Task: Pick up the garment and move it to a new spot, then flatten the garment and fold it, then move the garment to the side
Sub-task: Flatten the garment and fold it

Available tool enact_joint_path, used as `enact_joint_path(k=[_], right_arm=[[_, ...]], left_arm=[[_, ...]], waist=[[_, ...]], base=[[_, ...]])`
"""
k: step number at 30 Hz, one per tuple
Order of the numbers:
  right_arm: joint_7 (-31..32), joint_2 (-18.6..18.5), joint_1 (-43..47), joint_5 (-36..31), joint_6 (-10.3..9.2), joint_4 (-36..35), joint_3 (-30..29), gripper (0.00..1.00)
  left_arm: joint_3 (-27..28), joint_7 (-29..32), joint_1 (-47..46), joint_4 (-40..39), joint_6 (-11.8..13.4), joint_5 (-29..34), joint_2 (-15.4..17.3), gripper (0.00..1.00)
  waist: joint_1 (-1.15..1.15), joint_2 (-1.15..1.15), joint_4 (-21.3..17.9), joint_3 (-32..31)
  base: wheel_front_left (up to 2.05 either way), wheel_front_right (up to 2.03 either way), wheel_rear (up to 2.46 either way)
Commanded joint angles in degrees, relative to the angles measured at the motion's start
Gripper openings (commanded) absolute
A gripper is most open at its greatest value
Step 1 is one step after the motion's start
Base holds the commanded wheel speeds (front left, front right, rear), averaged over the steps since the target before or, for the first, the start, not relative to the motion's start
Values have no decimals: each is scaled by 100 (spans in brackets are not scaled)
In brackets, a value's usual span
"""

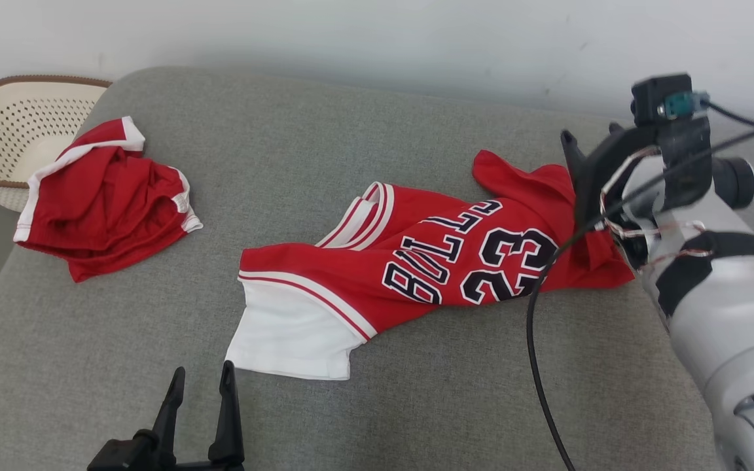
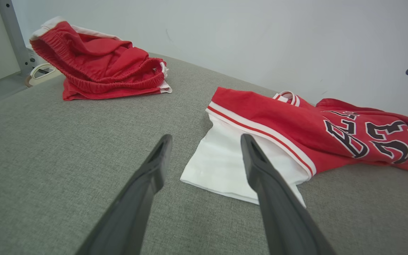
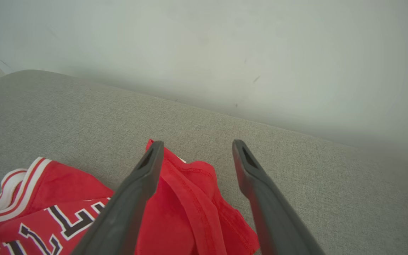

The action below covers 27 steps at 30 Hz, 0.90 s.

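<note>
The garment (image 1: 416,261) is a red jersey with black "BULLS 23" lettering and a white hem panel, lying crumpled across the middle of the grey cushion (image 1: 351,131). My right gripper (image 1: 580,170) hovers over its right end, open. In the right wrist view the right gripper (image 3: 197,143) has a red fold of the garment (image 3: 190,198) lying loose below its spread fingers. My left gripper (image 1: 201,369) stands open at the front, just left of the white hem. The left wrist view shows the left gripper (image 2: 205,136) pointing at the white corner of the garment (image 2: 278,124), apart from it.
Red shorts (image 1: 108,196) with white trim lie bunched at the cushion's back left, also in the left wrist view as the shorts (image 2: 101,67). A cream perforated basket (image 1: 17,124) sits beyond the left edge. A white wall runs behind. A black cable (image 1: 534,327) hangs from the right arm.
</note>
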Motion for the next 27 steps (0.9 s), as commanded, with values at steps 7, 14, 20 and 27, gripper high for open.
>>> enact_joint_path(k=[7, 14, 20, 27], right_arm=[[-534, -309, 883, 448, 4, -188, 289, 100], [-757, -476, 1607, 907, 4, -474, 512, 100], [-747, -591, 1932, 1194, 4, -576, 559, 100], [-742, -528, 2118, 1369, 4, -528, 578, 100]], left_arm=[[160, -24, 224, -152, -1, 141, -1, 100], [291, -24, 302, -299, 23, 203, -1, 100], [283, -24, 240, -373, 10, 209, -1, 100], [274, -24, 160, -364, 22, 217, -1, 100]], waist=[[0, 0, -105, -136], [0, 0, -196, -116], [0, 0, -169, 4], [0, 0, -100, 137]], base=[[0, 0, 0], [0, 0, 0], [0, 0, 0], [0, 0, 0]])
